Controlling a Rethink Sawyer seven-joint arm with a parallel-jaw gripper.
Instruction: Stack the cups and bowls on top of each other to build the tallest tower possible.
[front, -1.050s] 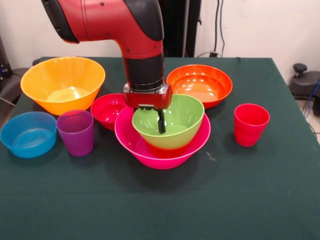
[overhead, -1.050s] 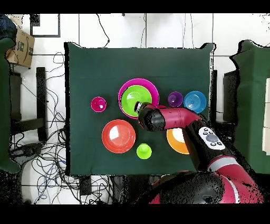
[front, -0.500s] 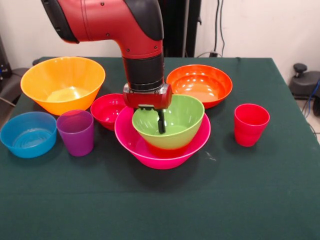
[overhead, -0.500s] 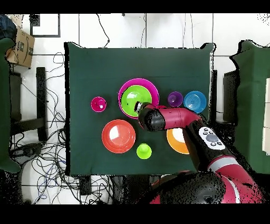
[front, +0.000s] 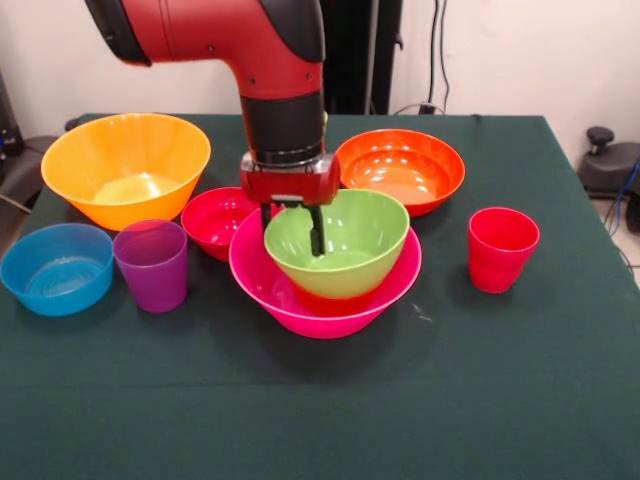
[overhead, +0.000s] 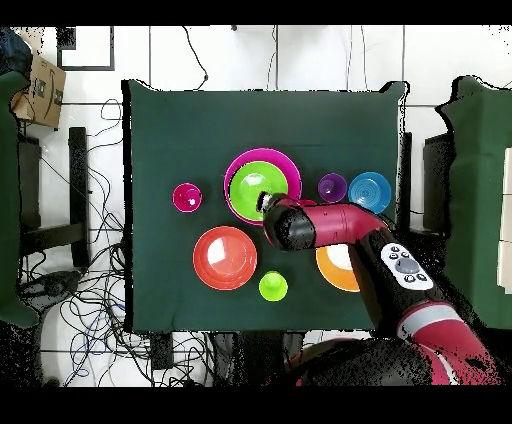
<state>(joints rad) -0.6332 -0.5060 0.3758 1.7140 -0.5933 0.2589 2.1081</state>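
The tower is a wide pink bowl (front: 262, 280) holding a green bowl (front: 350, 250), with a reddish-orange bowl (front: 330, 299) showing under the green one. My gripper (front: 291, 224) hangs over the green bowl's back left rim. It is open, one finger (front: 316, 232) inside the bowl and the other outside the rim, gripping nothing. From above, my arm covers part of the green bowl (overhead: 250, 185). The purple cup (front: 152, 265), red cup (front: 502, 248) and lime green cup (overhead: 273, 286) stand alone on the table.
A large yellow-orange bowl (front: 125, 165) sits at the back left and an orange-red bowl (front: 400, 170) at the back right. A small red bowl (front: 213, 218) touches the pink bowl's left side. A blue bowl (front: 57, 268) stands beside the purple cup.
My gripper has risen a little and drifted slightly left, so both fingers now show at the green bowl's rim. The bowls and cups have not moved.
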